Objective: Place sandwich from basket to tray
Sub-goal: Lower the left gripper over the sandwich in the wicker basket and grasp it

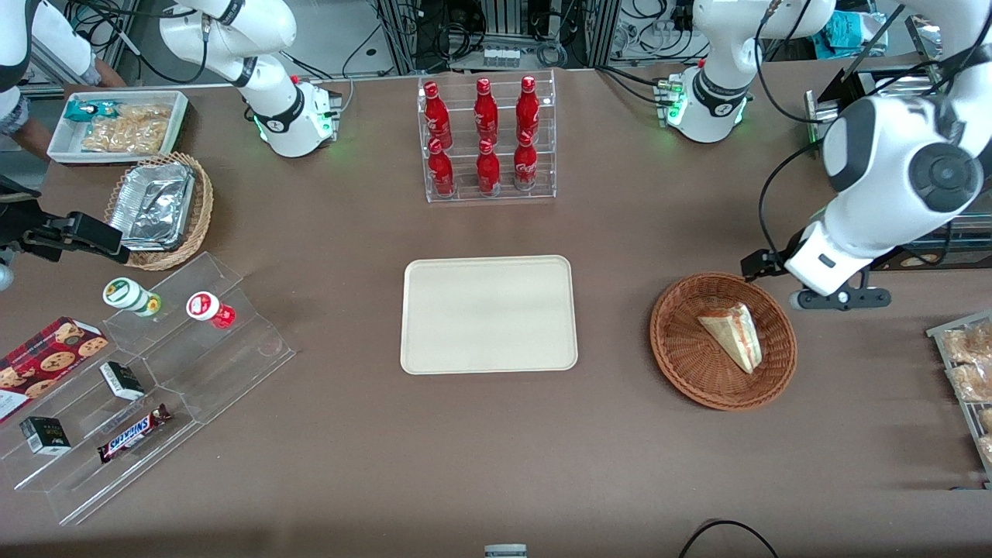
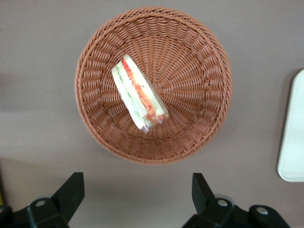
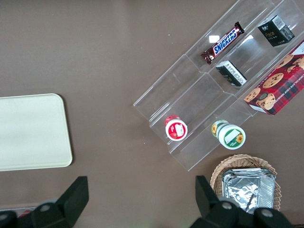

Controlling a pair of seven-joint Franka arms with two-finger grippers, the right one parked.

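The sandwich (image 1: pixel 735 335), a wrapped white-bread wedge with red and green filling, lies in the round reddish-brown basket (image 1: pixel 674 310). The cream tray (image 1: pixel 488 314) lies flat beside the basket, toward the parked arm's end, with nothing on it. My left gripper (image 1: pixel 839 299) hovers above the table just off the basket's rim, toward the working arm's end. In the left wrist view the gripper (image 2: pixel 137 183) is open and empty, over bare table just outside the basket (image 2: pixel 199 57). The sandwich (image 2: pixel 138 99) lies near the basket's middle, and a tray edge (image 2: pixel 293 133) shows.
A clear rack of red bottles (image 1: pixel 487 139) stands farther from the camera than the tray. Clear display steps with snacks (image 1: pixel 147 387), a tan basket of foil containers (image 1: pixel 159 209) and a white bin (image 1: pixel 116 124) lie toward the parked arm's end. Bagged baked goods (image 1: pixel 969 372) lie at the working arm's end.
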